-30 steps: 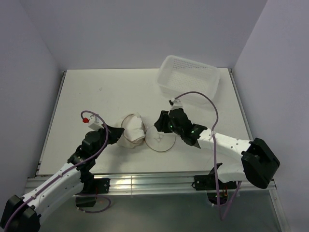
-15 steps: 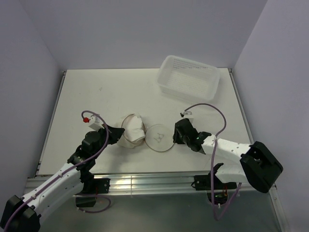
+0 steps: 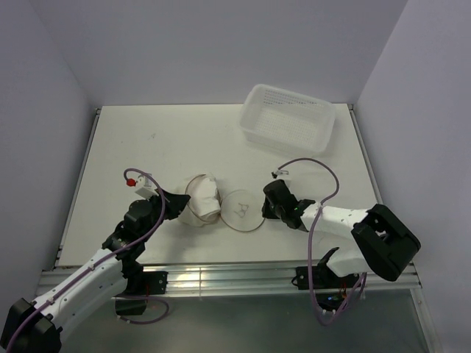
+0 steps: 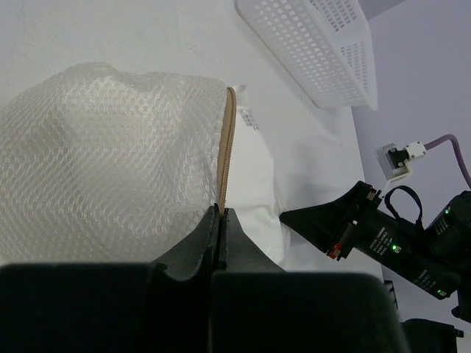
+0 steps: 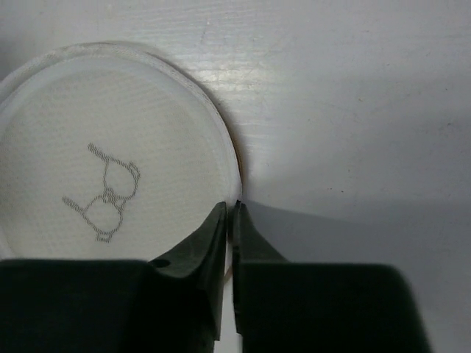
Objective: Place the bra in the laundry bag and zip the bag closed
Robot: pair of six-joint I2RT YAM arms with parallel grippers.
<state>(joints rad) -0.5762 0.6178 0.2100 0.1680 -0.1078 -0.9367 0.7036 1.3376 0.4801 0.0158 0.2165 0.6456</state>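
Fingers of the left gripper [image 3: 179,204] are clamping the laundry bag [image 3: 202,197] overhead, while the right gripper [image 3: 265,209] is pinching its open lid [image 3: 241,211]. Left wrist is showing the bra [image 4: 261,191] seemingly sitting inside the bag's mouth. Right wrist is showing jaws nipping the lid's rim, so zipping is seemingly what is left.

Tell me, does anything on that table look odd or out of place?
The laundry bag lies tipped on its side, its round lid flopped open flat on the table beside it. White fabric, likely the bra, bulges at the mouth. Otherwise nothing spilled or damaged.
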